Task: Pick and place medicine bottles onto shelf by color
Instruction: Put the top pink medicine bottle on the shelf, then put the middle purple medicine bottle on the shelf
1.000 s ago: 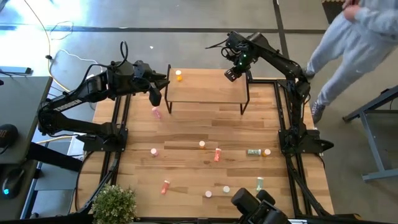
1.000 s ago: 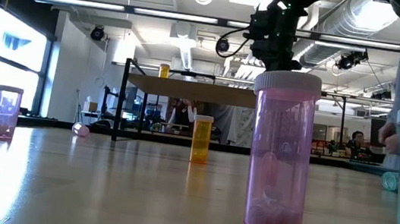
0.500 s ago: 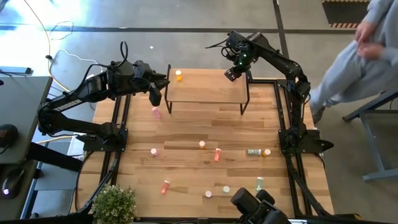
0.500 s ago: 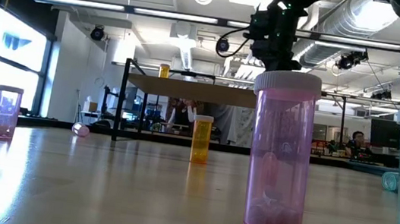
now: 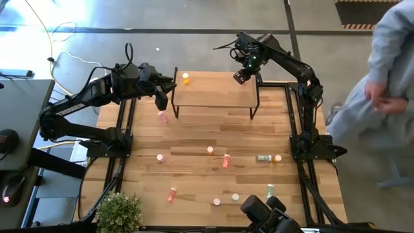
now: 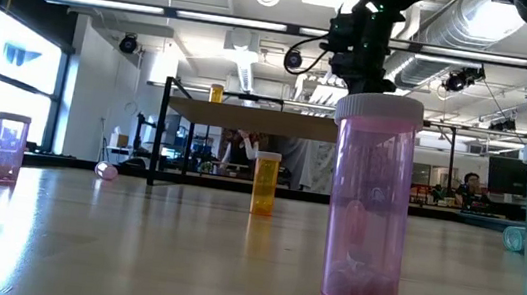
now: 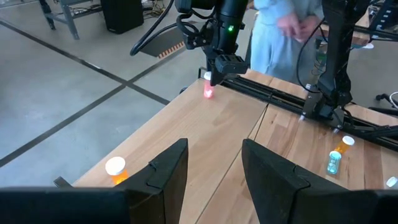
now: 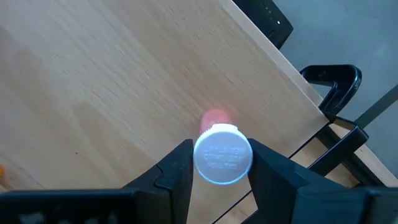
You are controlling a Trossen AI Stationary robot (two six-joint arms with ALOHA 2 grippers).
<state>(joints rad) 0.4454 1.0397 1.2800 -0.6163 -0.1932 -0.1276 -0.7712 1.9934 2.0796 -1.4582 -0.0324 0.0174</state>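
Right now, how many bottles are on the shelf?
2: an orange bottle at the shelf's left rear corner, and a red bottle under the right claw at the right rear corner, hidden from overhead.

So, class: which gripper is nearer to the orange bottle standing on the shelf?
Left. The left gripper hangs just off the shelf's left end, close to the orange bottle. The right gripper is over the opposite end, around a pink bottle.
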